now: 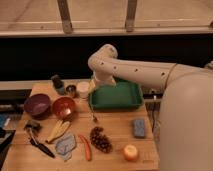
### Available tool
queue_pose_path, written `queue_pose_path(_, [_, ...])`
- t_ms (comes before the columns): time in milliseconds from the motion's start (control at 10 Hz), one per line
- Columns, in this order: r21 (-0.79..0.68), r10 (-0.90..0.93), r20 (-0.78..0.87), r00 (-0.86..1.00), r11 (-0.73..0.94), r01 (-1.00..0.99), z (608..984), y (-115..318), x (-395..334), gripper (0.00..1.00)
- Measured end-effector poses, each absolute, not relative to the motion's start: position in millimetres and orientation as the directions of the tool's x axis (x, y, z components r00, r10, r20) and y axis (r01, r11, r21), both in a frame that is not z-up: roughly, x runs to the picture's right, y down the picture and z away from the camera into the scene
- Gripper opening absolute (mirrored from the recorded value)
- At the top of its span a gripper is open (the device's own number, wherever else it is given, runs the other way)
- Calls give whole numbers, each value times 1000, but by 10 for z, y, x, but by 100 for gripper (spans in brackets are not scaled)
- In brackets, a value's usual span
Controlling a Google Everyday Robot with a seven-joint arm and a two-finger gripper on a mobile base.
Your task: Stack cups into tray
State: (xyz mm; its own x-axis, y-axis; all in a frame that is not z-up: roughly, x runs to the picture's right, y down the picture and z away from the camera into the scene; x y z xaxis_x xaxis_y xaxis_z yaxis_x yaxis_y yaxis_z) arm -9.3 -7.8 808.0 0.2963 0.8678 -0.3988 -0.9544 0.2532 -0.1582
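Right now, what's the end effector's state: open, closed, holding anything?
End effector: open; it hangs at the left rim of the green tray, beside the cream-white cup.

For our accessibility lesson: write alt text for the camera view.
A white robot arm holds its claw at the left end of the green tray, beside a cream cup and a small dark cup. Two bowls and fruit lie nearby on the wooden table.
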Motion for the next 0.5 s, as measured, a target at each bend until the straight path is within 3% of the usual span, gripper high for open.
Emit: queue_pose_path(500, [-161, 869, -397, 296, 252, -954, 8080, -71, -60, 80])
